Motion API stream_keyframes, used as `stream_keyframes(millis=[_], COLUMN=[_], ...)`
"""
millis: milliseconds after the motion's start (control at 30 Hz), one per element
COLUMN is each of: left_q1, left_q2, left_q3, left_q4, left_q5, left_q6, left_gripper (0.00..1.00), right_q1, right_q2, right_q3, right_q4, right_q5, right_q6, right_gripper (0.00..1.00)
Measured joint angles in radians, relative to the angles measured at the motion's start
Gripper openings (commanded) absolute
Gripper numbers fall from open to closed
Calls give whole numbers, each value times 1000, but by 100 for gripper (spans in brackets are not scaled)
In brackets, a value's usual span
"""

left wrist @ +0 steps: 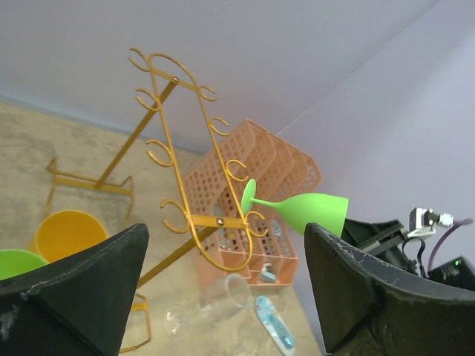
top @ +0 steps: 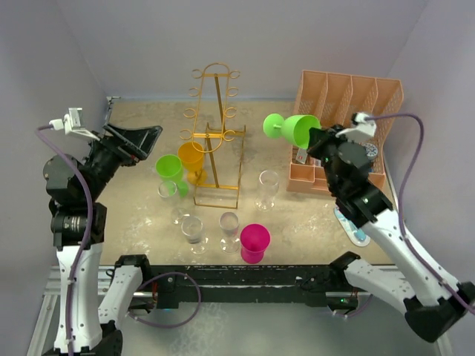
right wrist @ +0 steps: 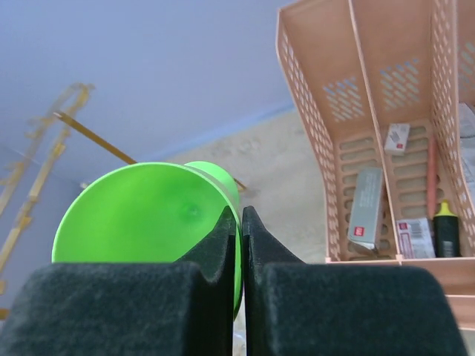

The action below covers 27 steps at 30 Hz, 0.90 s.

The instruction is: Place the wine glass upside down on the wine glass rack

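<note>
My right gripper is shut on the rim of a green plastic wine glass. It holds the glass on its side in the air, foot pointing left toward the gold wire wine glass rack; glass and rack are apart. The right wrist view shows the fingers pinching the green wall of the glass, with my right gripper closed on it. My left gripper is open and empty, raised left of the rack. Its view shows the rack and the green glass beyond.
A peach mesh organizer stands at the back right. A green glass and a yellow glass stand by the rack's base. Clear glasses and a magenta glass stand in front.
</note>
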State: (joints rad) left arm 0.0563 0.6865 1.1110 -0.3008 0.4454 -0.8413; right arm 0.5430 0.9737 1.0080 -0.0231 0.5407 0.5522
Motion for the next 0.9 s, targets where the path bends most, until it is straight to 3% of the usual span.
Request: stream_keyframes(millis=[200, 400, 633, 900], left_q1=[0, -2, -20, -55], left_q2=[75, 96, 124, 193], left_q3=[-12, -48, -54, -51], left_q4=[210, 442, 578, 638], left_q5=[90, 119, 97, 74], left_q6=[-216, -430, -578, -607], left_gripper=[82, 82, 81, 80], right_q1=[0, 0, 0, 0], right_q2=[-227, -342, -350, -243], right_q3=[-118, -166, -168, -166], right_q4=[109, 204, 344, 403], right_q5=[-17, -82, -193, -278], right_q6=[87, 176, 269, 367], right_gripper=[0, 0, 0, 0])
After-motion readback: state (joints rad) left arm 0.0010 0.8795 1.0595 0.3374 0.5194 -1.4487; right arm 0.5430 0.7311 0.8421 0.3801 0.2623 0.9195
